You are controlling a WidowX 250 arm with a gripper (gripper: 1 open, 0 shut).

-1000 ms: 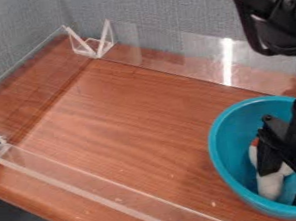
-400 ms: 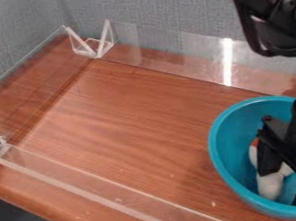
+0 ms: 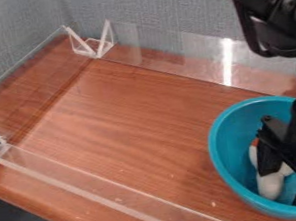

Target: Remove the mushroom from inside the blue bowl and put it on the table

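Mushroom (image 3: 270, 174), long axis roughly upright, inside blue bowl (image 3: 229, 146), between fingers of wide-open claw (image 3: 281, 166).

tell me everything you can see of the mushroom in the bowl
The mushroom is a small cream-white toy, only partly visible. It sits inside the blue bowl near the bottom, at the lower right of the picture. The open gripper reaches down into the bowl around it, its dark fingers hiding much of it. Whether they touch it cannot be told. A reddish edge shows faintly near its upper part.
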